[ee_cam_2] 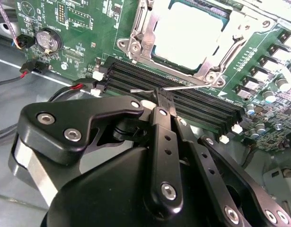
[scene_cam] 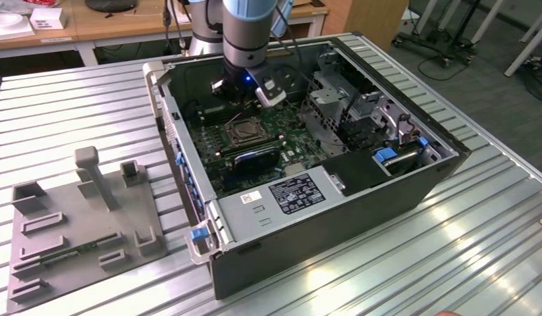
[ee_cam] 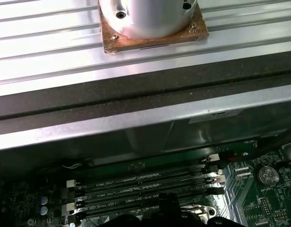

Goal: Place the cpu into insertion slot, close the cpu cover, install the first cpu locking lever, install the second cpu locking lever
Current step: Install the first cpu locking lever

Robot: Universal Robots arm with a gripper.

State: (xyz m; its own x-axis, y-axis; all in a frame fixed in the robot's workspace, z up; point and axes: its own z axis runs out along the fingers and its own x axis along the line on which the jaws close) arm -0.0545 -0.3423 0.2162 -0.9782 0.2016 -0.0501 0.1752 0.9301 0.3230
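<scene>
Cpu [ee_cam_2: 188,35] status: seated in the insertion slot [scene_cam: 242,131]. The cpu cover [ee_cam_2: 146,26] lies flat around it, framing the pale metal top, which probably keeps the cpu pressed down for locking.

Across the exterior view from its left:
- A grey fixture plate [scene_cam: 78,224] with upright holders rests on the table, well apart from the work.
- The computer case [scene_cam: 341,197] lies on its side with the panel off, evidently so that the green motherboard [ee_cam_2: 88,28] faces up towards the arm.
- The gripper [ee_cam_2: 163,101] hangs over the black memory slots [ee_cam_2: 136,75], just beside the slot. Its fingers are drawn together, and their tip meets a thin wire locking lever [ee_cam_2: 192,86]. Whether the wire is pinched cannot be told.

The table [scene_cam: 446,250] is ribbed aluminium. Wooden benches [scene_cam: 121,26] stand behind it, and wheeled stands [scene_cam: 429,46] are on dark floor at the exterior view's right.
</scene>
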